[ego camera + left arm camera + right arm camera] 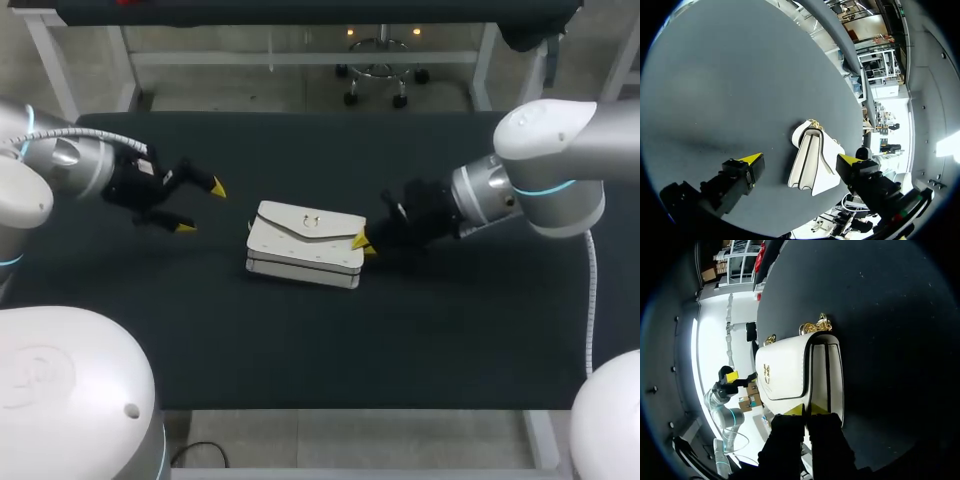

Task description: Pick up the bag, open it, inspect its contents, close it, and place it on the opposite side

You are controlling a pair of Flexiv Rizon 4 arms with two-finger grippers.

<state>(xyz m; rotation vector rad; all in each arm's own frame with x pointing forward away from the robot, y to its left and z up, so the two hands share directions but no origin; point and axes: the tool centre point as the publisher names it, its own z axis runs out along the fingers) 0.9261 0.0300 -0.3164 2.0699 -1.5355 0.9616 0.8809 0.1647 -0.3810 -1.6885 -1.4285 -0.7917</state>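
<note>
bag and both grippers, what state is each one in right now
bag: flap closed, lying flat on the table
left gripper: open, empty, apart from the bag
right gripper: shut, tips against the bag's end; any pinch unclear

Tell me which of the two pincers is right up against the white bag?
The right pincer, at the bag's end; the left pincer hangs open, apart from it.

1 white bag point(300, 238), 1 black table point(300, 345), 2 robot arms point(70, 165) point(540, 180).
</note>
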